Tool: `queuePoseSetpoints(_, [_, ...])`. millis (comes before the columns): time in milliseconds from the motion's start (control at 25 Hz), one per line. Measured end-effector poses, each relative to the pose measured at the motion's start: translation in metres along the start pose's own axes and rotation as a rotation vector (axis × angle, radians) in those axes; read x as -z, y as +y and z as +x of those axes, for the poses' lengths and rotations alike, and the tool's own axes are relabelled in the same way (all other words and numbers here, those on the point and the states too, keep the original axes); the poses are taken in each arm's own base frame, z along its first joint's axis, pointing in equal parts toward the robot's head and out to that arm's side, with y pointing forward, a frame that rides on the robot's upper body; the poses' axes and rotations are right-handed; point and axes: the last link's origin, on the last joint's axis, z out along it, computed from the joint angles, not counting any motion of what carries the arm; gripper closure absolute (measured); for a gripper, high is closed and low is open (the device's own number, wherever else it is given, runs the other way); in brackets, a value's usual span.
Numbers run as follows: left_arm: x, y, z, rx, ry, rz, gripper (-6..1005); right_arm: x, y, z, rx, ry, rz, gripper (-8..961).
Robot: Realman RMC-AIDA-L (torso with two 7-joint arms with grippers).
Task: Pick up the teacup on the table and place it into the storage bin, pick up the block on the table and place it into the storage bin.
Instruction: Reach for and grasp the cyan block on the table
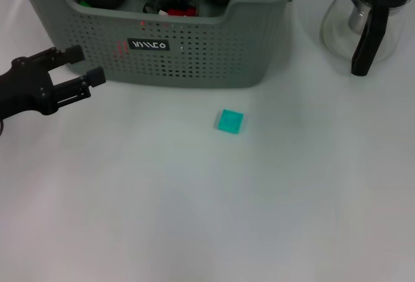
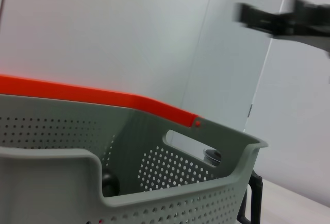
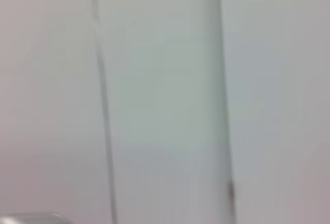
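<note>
One small teal square block (image 1: 229, 121) lay on the white counter (image 1: 194, 217) near the grey-green perforated plastic storage bin (image 1: 194, 55); the left gripper (image 1: 86, 66), fingers wide and empty, hovered left of it, seemingly ready to grasp.

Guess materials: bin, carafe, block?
Storage bin: moulded plastic, matte grey-green, judging by its perforated walls and rounded rim. Glass carafe: clear and glossy, so likely glass; its handle looks like black plastic. Block: teal, flat finish; material unclear, perhaps foam or plastic.

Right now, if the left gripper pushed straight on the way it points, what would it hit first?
Probably the storage bin: the open left gripper points toward its perforated front wall near the left corner. Depth is unclear, so it might pass just in front. The green block lies off that line.
</note>
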Motion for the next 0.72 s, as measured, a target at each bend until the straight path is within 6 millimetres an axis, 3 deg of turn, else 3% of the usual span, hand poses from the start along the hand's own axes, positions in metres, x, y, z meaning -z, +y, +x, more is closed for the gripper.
queuePoseSetpoints(160, [-0.001,-0.001,0.002,-0.004,0.0,-0.002,271,0.04,0.019,0.022,-0.027,0.003,-0.087,146])
queuePoseSetpoints(360, [-0.001,-0.002,0.003,-0.007,-0.002,-0.001,271,0.069,0.032,0.044,-0.132,0.292,-0.191,148])
queuePoseSetpoints(560, [0.0,-0.002,0.003,-0.007,-0.002,0.002,271,0.066,0.025,0.041,-0.179,0.632,-0.12,173])
queuePoseSetpoints(720, [-0.001,-0.002,0.003,-0.005,-0.002,-0.001,271,0.034,0.026,0.035,-0.129,0.867,-0.122,197])
